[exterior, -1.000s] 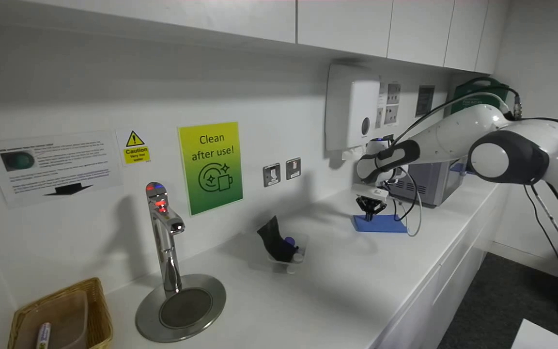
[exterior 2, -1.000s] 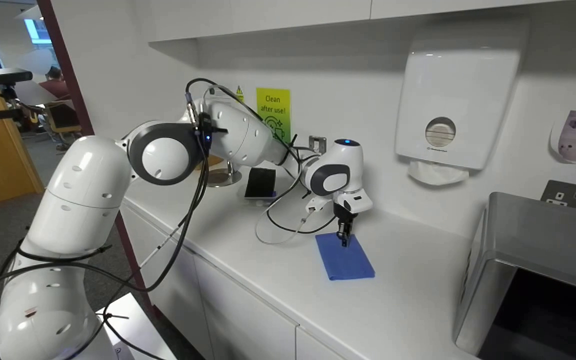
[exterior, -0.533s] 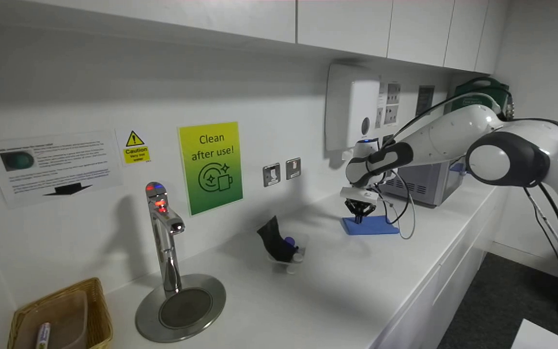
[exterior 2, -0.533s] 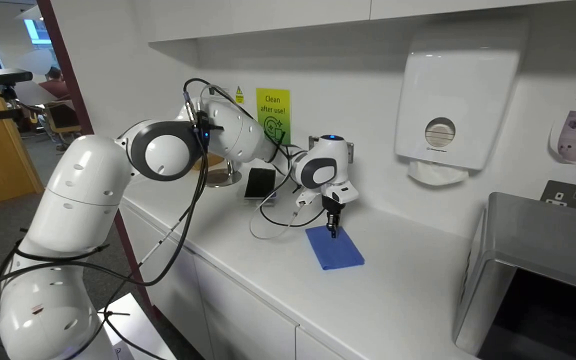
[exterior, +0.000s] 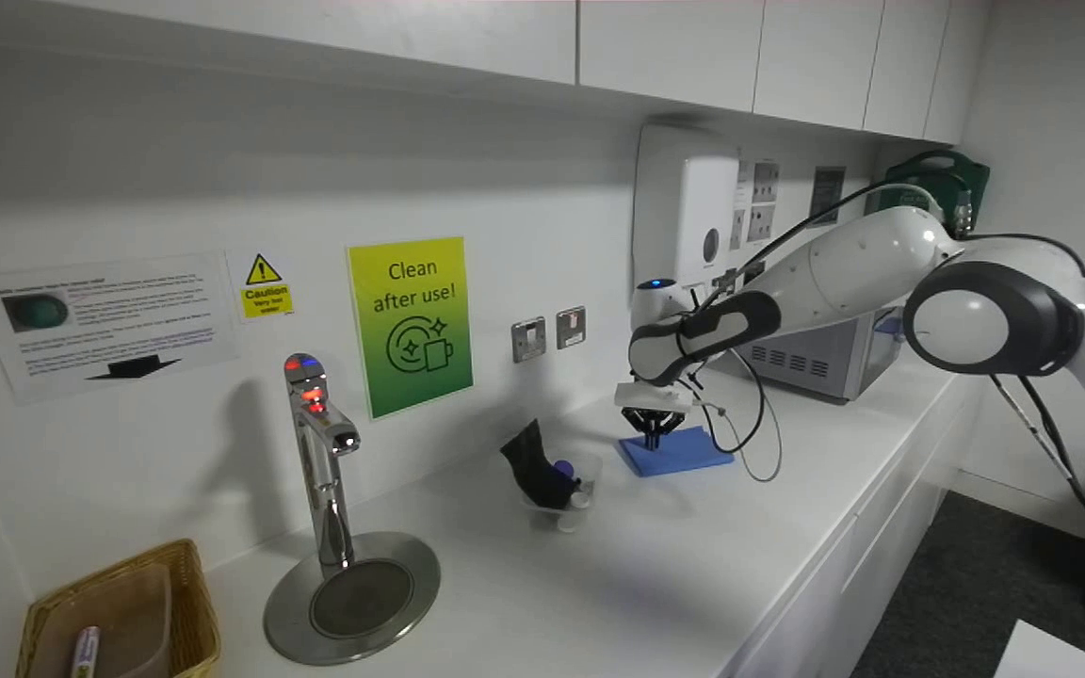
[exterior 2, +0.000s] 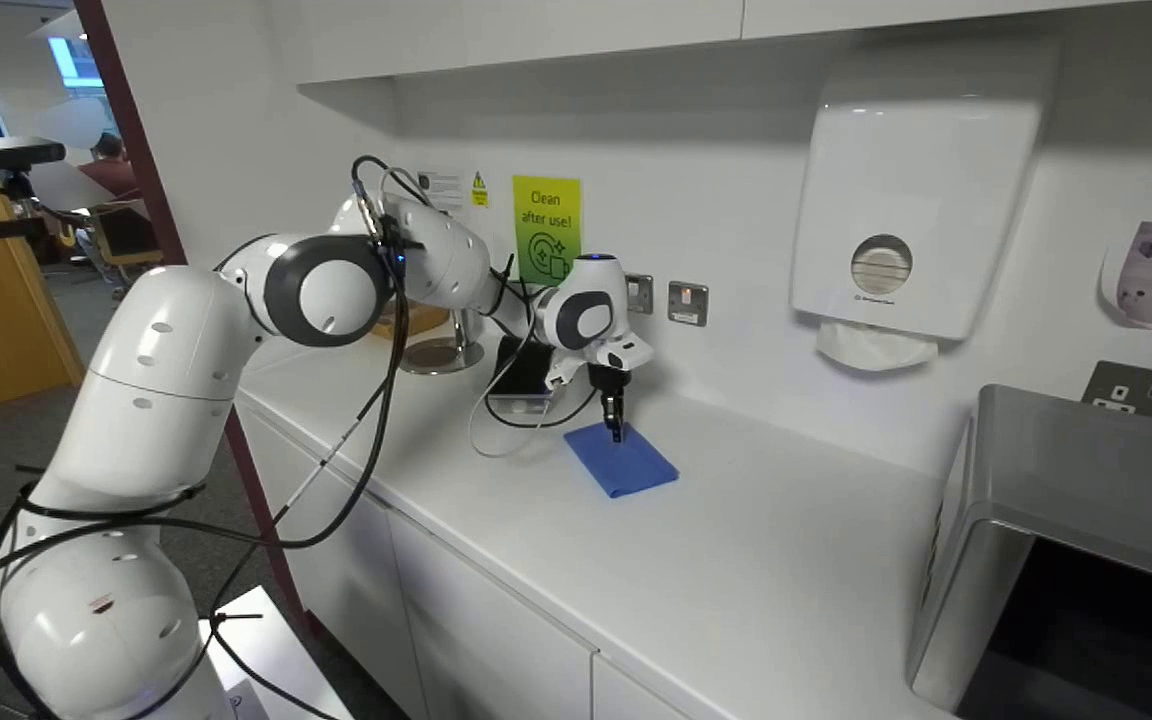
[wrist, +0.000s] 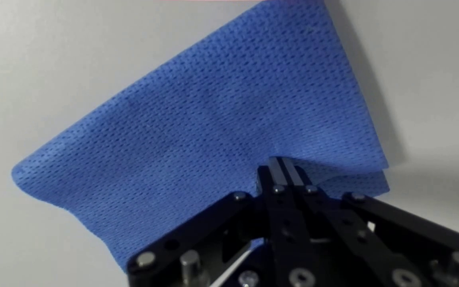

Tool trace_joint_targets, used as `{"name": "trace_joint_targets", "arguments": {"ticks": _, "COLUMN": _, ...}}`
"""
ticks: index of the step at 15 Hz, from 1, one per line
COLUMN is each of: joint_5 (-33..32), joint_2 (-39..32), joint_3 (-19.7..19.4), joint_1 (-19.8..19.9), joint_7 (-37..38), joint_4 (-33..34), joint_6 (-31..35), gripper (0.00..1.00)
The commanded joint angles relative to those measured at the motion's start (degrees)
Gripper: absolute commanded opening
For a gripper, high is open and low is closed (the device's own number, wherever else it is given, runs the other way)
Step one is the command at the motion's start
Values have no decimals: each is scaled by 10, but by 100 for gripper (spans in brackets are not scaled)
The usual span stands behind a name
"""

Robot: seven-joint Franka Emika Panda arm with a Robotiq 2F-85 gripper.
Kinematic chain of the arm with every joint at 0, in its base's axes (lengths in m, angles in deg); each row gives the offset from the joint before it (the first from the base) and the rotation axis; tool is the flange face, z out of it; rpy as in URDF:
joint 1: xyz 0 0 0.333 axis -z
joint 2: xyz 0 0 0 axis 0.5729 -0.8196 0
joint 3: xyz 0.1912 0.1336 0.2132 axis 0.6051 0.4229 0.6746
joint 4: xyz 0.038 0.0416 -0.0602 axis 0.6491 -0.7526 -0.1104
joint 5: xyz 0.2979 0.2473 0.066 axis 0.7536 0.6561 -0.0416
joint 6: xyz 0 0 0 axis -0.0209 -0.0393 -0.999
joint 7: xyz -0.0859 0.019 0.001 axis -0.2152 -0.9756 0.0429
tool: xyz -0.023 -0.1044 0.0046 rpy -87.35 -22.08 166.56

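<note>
We find the gripper (wrist: 280,160) clamped together, pinching a folded blue cloth (wrist: 197,131) across the middle of the wrist view. In an exterior view, we spot the same cloth just below the frame's centre, spread over a white counter (exterior 2: 756,580) near a clear plastic tub (exterior 2: 519,405).

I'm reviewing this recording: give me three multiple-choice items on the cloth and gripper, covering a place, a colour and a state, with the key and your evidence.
1. Where is the cloth?
A in the basket
B on the counter
C under the tap

2. What colour is it?
A blue
B red
C green

3. How does the gripper hold its fingers?
A spread wide
B pointing up
C together

1 B: both exterior views show the counter around it.
2 A: it is blue in every view.
3 C: in the wrist view they lie side by side, with only a thin line between.
</note>
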Motion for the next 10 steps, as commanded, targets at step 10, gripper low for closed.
{"name": "trace_joint_targets", "arguments": {"ticks": 10, "joint_5": 58, "joint_2": 89, "joint_3": 49, "joint_1": 23, "joint_7": -59, "joint_4": -118, "joint_6": -2, "gripper": 0}}
